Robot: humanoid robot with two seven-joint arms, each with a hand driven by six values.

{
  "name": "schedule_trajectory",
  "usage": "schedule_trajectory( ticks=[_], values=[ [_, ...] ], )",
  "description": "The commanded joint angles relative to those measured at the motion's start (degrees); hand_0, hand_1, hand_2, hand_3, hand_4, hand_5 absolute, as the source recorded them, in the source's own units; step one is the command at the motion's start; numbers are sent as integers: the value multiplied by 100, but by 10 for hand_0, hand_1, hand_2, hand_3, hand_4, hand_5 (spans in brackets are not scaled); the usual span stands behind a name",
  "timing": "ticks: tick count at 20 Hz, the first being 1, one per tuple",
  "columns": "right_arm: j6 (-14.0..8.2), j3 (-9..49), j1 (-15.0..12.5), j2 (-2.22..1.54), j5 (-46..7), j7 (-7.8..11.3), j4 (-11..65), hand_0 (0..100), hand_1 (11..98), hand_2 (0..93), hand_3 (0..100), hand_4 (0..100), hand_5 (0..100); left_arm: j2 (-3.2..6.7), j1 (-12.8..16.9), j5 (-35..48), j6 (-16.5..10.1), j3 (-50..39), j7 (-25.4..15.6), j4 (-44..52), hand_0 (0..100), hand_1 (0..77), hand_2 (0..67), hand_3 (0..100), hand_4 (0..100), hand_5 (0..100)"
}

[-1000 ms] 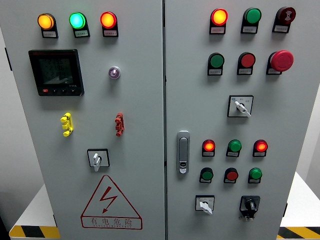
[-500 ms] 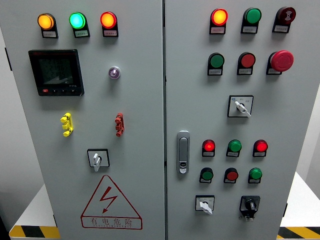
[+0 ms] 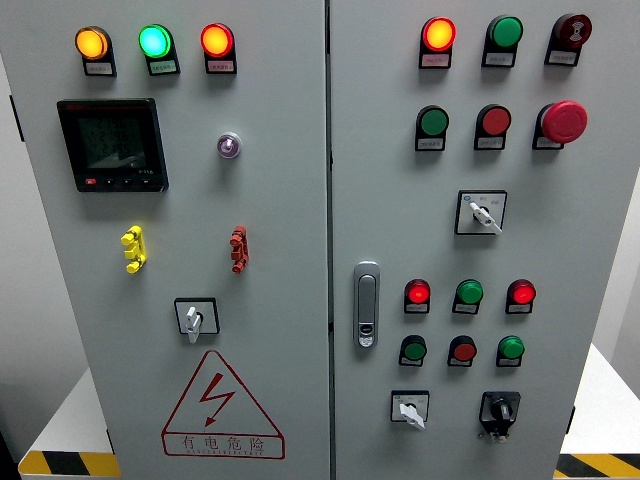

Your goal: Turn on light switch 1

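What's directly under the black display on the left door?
Under the black display sits a yellow toggle, then a rotary switch lower right. Whatever is behind the closed left door is hidden. Neither hand is in view.

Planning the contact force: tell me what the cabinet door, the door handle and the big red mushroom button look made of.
Cabinet door: looks like painted sheet metal, matt light grey, flat and seamless.
Door handle: probably polished or chromed metal, silvery with bright reflections.
Red mushroom button: likely plastic, smooth with a soft sheen.
No hand shows in the head view.
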Motion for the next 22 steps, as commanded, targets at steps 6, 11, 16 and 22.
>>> schedule_trajectory(
  ticks=[6,11,16,22],
  values=[
    [3,0,0,-7,0,0,-2,0,203,0,198,194,104,-53,-28,3311,8,-3299,-44,-135,0,0,0,0,0,0],
    [3,0,0,-7,0,0,-2,0,201,0,198,194,104,-132,7,5035,8,-4593,-53,-574,0,0,0,0,0,0],
    [3,0,0,-7,0,0,-2,0,197,0,198,194,104,-132,59,5748,8,-5482,-71,-1513,0,0,0,0,0,0],
    [3,0,0,-7,0,0,-2,0,200,0,198,194,104,-106,121,5669,473,-5183,-633,-2270,0,24,37,0,0,13]
  ],
)
